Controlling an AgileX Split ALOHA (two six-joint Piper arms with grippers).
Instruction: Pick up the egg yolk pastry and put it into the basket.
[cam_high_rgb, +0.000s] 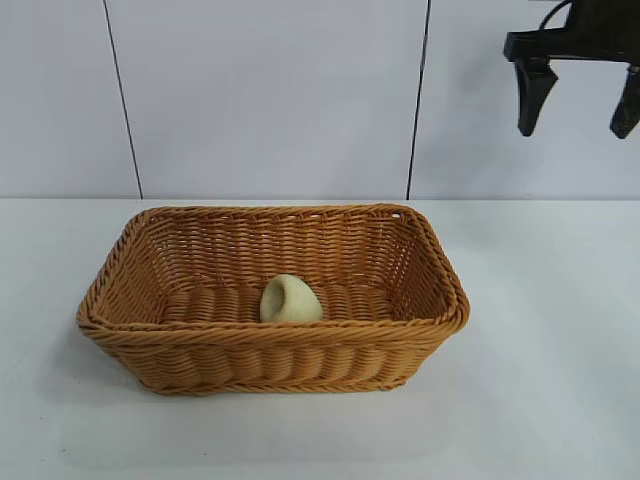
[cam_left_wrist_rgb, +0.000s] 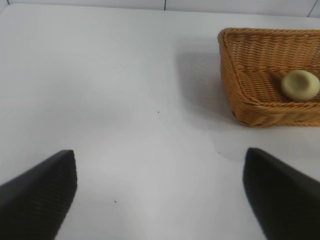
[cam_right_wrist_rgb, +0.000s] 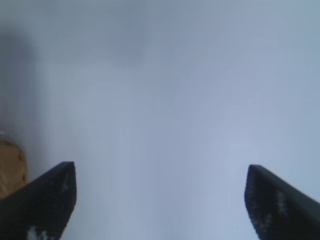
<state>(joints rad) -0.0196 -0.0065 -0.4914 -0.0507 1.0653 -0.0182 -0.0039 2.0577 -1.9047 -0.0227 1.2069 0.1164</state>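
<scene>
Golden wicker surrounds the pastry (cam_high_rgb: 291, 299): it already lies inside the basket (cam_high_rgb: 430, 265), on the floor near the front wall, so we judge the placing done. Our right end effector (cam_high_rgb: 580, 95) hangs high, up and to the right of the basket, fingers spread and empty; the pastry lies down and to its left. Our left end effector (cam_left_wrist_rgb: 160, 192) waits spread over the bare counter (cam_left_wrist_rgb: 125, 100), the basket well off to one side. We count one pastry, one basket, two end effectors.

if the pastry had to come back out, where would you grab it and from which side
Probably from straight above, jaws closing across the rounded sides of the egg yolk pastry. It sits low inside the basket, close to the near wall, so the flaring woven walls block any sideways approach. Avoid the dented end, which faces up and left in the exterior view.
</scene>
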